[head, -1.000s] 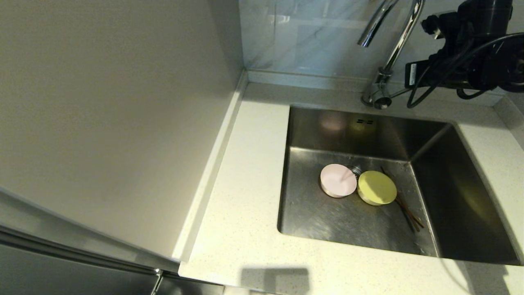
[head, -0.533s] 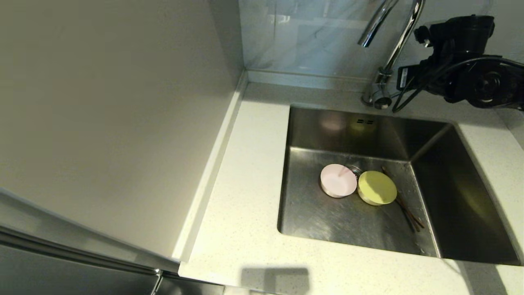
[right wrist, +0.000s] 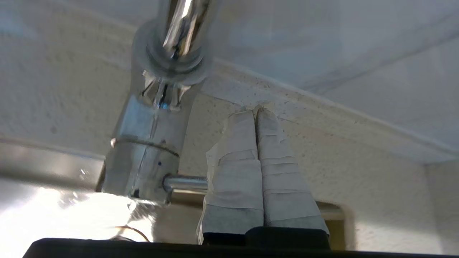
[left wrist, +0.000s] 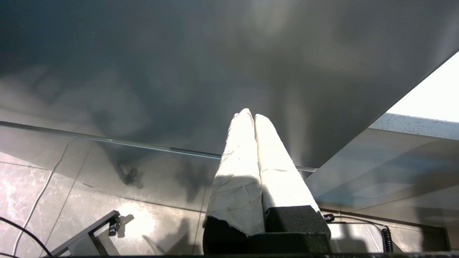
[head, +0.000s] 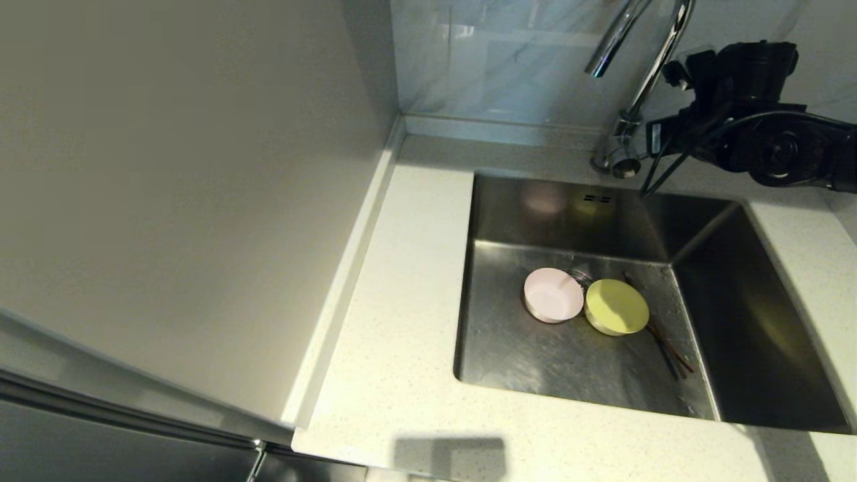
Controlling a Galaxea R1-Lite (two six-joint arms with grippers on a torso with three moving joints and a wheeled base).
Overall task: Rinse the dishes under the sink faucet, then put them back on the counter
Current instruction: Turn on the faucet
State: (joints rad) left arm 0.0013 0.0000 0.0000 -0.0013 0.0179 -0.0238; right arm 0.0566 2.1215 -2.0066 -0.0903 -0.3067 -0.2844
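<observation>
A pale-pink bowl (head: 553,295) and a pale-yellow bowl (head: 616,306) sit side by side on the floor of the steel sink (head: 535,365), by the drain. Brown chopsticks (head: 664,341) lie just right of the yellow bowl. The chrome faucet (head: 644,73) rises at the sink's back edge. My right arm (head: 750,127) hangs close to the right of the faucet's base. In the right wrist view my right gripper (right wrist: 255,111) is shut and empty, its taped fingers crossing in front of the thin side lever (right wrist: 184,183) beside the faucet body (right wrist: 143,157). My left gripper (left wrist: 250,114) is shut, empty and parked low.
The speckled counter (head: 402,301) wraps the sink, with a raised back edge (head: 495,130) under grey wall tile. A tall pale panel (head: 187,201) borders the counter's left side. The left wrist view faces a dark cabinet front (left wrist: 179,71) and floor tiles.
My right arm has moved left and lower, closer to the faucet's base. Its fingers stay shut. The bowls and chopsticks have not moved.
</observation>
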